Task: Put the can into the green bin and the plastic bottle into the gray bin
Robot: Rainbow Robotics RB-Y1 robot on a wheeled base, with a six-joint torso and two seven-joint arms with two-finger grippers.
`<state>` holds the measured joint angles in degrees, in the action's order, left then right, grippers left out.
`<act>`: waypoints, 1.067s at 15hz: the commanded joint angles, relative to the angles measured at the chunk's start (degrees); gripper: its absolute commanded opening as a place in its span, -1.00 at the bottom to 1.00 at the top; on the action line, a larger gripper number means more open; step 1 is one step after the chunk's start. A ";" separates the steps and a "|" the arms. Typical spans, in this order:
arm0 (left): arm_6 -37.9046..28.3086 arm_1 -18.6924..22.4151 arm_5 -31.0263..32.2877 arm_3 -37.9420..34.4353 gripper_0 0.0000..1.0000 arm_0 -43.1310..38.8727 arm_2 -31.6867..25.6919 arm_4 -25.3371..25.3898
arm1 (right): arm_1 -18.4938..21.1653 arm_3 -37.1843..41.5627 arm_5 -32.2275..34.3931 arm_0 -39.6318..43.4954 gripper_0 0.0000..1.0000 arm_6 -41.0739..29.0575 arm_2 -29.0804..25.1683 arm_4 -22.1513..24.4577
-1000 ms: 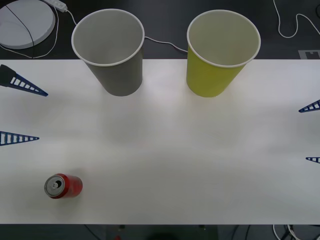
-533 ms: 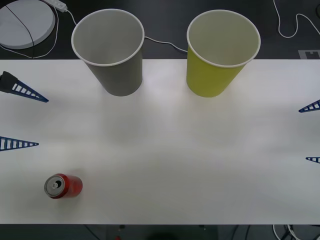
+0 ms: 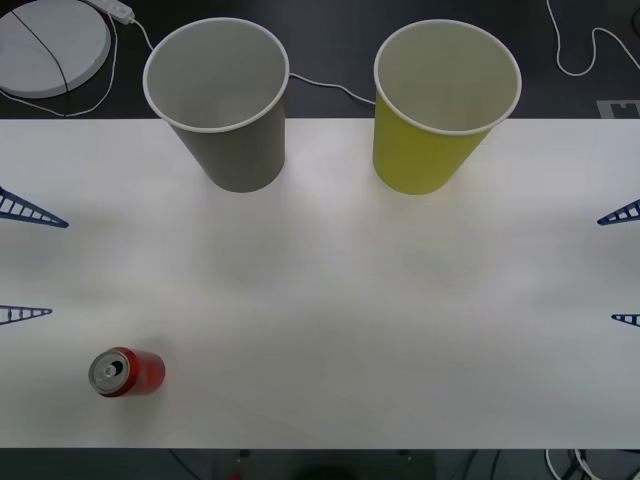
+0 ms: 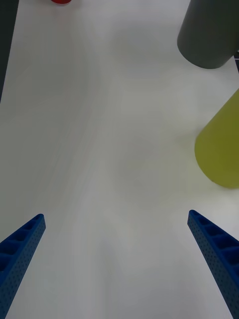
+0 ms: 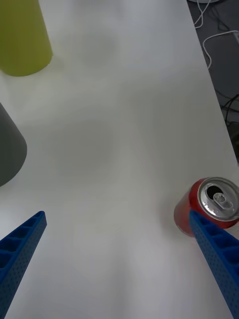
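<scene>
the can (image 3: 127,372) stands upright near the front left corner of the white table (image 3: 340,290), silver top up, nothing touching it. both bins sit at the far edge, the gray bin (image 3: 222,100) on the left and the green bin (image 3: 443,103) on the right, both upright and looking empty. no plastic bottle is on the table, so the can looks like the step in hand. the left gripper (image 3: 25,263) hangs at the left edge with its fingers spread wide and holding nothing; in its wrist view the can (image 5: 209,206) sits just by one fingertip, off to the side and not between them. to do this well, i'd say it should shift sideways until the can is centred between the fingers, come down around the body below the rim, then close gently, since a thin can may dent or tip. the right gripper (image 3: 625,265) waits at the right edge, spread and empty.
</scene>
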<state>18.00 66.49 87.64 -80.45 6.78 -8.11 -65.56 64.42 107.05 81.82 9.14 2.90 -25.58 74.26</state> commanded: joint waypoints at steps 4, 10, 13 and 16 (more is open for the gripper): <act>11.80 -0.05 2.36 9.88 1.00 -1.42 0.11 1.40 | 0.00 0.00 0.00 0.00 1.00 0.00 0.00 0.01; 26.65 -0.05 2.36 19.28 1.00 -1.42 8.38 4.03 | 0.00 0.00 0.00 0.00 1.00 0.00 0.00 0.01; 31.13 -0.05 2.36 22.09 1.00 -1.42 13.47 5.53 | 0.00 0.00 0.00 0.00 1.00 0.00 0.00 0.01; 32.10 -0.05 2.36 24.38 1.00 -1.42 17.96 8.60 | 0.00 0.00 0.00 0.00 1.00 0.00 0.00 0.01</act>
<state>49.89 66.44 89.99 -56.44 5.35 8.91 -57.65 64.42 107.05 81.82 9.14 2.90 -25.58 74.26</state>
